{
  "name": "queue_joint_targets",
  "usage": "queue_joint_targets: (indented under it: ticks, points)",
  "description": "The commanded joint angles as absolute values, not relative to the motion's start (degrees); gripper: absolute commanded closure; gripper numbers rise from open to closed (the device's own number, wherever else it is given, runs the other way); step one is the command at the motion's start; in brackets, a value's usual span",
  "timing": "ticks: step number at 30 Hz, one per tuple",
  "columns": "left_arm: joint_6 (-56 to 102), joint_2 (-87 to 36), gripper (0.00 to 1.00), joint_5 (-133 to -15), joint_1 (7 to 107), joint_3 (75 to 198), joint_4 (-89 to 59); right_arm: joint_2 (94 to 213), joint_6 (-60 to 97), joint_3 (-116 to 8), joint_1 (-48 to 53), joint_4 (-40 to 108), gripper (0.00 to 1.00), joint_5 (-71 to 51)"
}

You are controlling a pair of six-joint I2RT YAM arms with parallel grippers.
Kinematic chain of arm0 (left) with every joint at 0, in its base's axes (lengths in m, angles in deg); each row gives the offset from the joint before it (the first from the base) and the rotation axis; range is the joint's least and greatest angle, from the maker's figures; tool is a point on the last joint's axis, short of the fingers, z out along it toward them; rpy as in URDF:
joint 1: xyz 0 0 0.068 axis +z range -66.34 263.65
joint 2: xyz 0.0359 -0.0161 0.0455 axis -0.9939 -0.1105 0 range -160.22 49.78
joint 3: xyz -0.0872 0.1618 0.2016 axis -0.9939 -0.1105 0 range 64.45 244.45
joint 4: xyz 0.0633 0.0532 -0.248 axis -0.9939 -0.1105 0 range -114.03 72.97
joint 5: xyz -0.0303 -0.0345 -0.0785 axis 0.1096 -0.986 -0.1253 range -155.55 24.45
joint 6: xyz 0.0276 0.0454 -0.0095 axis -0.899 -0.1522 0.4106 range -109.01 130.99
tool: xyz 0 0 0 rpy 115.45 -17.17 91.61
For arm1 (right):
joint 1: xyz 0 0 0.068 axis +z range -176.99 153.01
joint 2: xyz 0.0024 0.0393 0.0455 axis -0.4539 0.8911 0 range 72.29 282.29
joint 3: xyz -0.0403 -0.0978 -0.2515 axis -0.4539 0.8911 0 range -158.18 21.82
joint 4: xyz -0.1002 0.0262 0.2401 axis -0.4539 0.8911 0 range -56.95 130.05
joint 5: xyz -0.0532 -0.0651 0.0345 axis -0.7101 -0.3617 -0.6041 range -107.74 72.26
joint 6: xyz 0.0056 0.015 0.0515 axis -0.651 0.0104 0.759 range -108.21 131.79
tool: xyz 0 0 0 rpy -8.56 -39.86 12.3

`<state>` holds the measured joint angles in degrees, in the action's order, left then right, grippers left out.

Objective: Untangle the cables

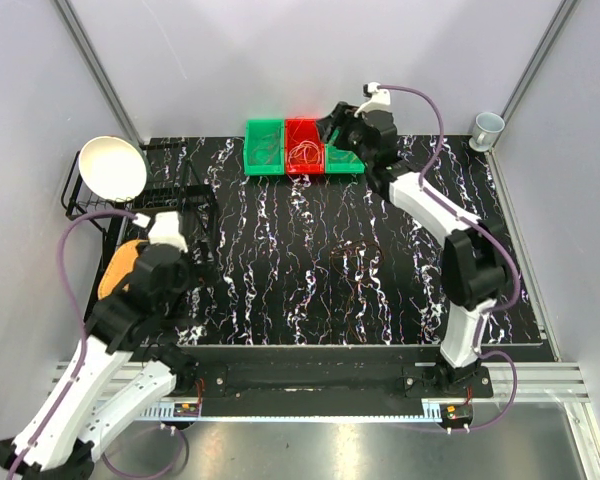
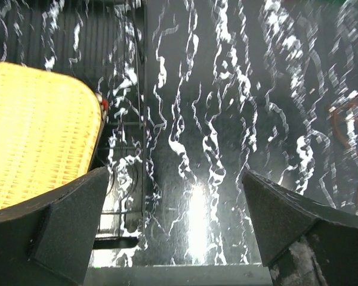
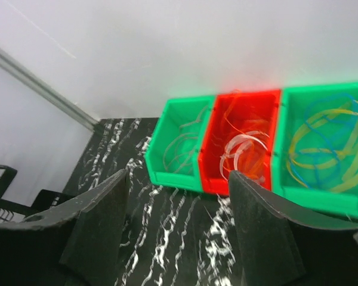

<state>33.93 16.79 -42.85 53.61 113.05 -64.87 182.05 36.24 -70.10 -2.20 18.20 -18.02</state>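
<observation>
Cables, thin curly wire loops (image 3: pixel 246 152), sit ahead of my right gripper (image 3: pixel 178 174), its fingers apart and empty: pale in the left green plastic bin (image 3: pixel 188 103), white-orange in the red plastic bin (image 3: pixel 218 131), yellow-blue in the right green plastic bin (image 3: pixel 322 199). My left gripper (image 2: pixel 174 173) gapes too.

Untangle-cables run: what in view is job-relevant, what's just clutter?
Job: cables in the red bin, left green bin, right green bin; loose cable on the table.
Lying about: white bowl, wire rack, woven yellow pad, cup.
</observation>
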Motion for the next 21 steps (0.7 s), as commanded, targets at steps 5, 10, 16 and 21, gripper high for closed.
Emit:
queue_joint_targets:
  ticks: [5, 10, 16, 21]
  points:
    - [39.1, 1.2, 0.07, -52.5, 52.3, 117.3, -59.7, 169.1, 39.6, -56.9, -1.8, 29.7, 0.28, -31.6]
    - [40.9, -7.1, 0.07, -50.7, 43.6, 119.6, -52.4, 163.4, 43.5, -50.6, -2.3, 38.8, 0.25, -32.7]
    - [37.5, -20.9, 0.07, -50.7, 36.0, 126.9, -46.0, 156.7, 47.0, -42.9, -6.0, 44.4, 0.24, -31.5]
    - [36.0, -31.8, 0.07, -53.3, 32.4, 133.4, -40.8, 151.2, 48.4, -38.4, -9.6, 49.0, 0.23, -35.1]
